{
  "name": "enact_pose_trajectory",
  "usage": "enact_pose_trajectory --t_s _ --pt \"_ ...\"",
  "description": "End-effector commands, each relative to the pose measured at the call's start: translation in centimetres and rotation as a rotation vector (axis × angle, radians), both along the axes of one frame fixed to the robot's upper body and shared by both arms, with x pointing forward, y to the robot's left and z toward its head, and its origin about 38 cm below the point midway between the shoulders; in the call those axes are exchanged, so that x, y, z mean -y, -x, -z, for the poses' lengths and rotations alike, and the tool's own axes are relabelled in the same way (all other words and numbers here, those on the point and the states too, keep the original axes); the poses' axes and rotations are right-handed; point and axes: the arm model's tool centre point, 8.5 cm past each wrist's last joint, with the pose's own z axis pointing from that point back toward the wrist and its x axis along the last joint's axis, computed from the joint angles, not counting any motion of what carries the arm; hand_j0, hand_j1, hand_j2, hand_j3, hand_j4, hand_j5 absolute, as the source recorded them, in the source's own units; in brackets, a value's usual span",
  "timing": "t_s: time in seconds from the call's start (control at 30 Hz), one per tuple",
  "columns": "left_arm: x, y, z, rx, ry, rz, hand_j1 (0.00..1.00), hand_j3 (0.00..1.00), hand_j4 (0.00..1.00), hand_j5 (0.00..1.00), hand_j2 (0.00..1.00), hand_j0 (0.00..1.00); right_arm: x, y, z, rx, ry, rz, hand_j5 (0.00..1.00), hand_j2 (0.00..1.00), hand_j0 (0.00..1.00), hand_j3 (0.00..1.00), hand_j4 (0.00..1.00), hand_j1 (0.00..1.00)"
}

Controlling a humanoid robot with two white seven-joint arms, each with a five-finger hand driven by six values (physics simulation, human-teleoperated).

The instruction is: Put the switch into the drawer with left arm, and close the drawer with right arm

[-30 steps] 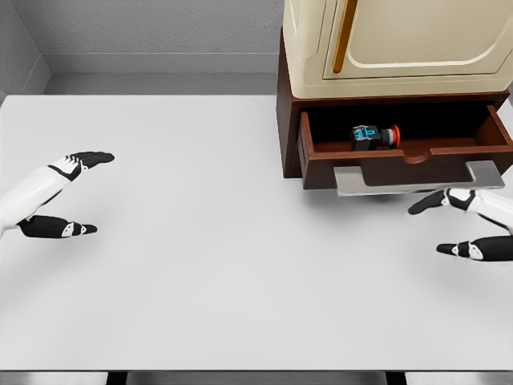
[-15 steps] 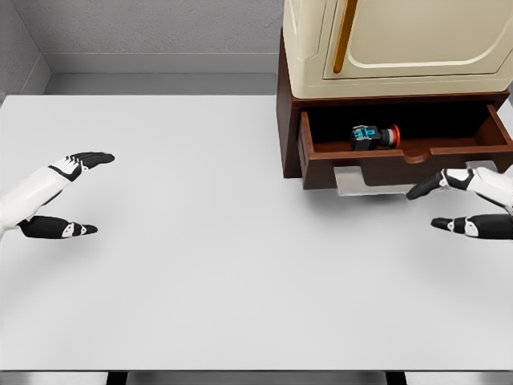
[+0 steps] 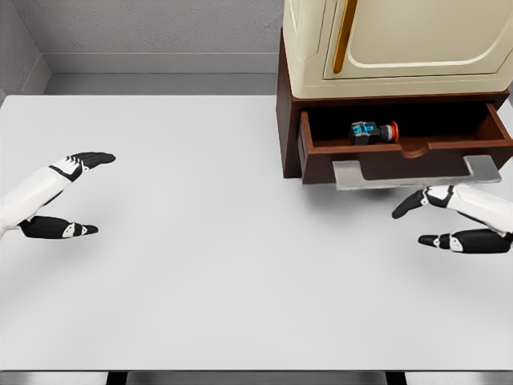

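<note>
With the small black-and-blue switch with a red button [image 3: 373, 131] already lying in the open brown wooden drawer [image 3: 405, 157], the right robot hand [image 3: 449, 220], fingers spread and empty, hangs just below the grey metal handle [image 3: 417, 172] and may slip under it rather than push the drawer closed.
</note>
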Motion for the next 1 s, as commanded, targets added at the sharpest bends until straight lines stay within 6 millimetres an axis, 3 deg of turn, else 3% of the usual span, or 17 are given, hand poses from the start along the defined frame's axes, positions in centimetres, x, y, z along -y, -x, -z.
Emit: enact_pose_trajectory --t_s 0.0,0.97 --pt "0.1 0.0 0.0 0.001 0.012 0.000 1.00 1.00 1.00 1.00 1.00 1.00 -0.2 0.1 0.4 -0.009 0.000 -0.002 0.68 0.68 0.68 0.68 0.68 0.68" --pt "0.2 0.0 0.1 0.000 0.020 -0.001 1.00 1.00 1.00 1.00 1.00 1.00 -1.6 -2.0 0.4 0.037 -0.035 -0.012 0.69 0.69 0.69 0.69 0.69 0.69"
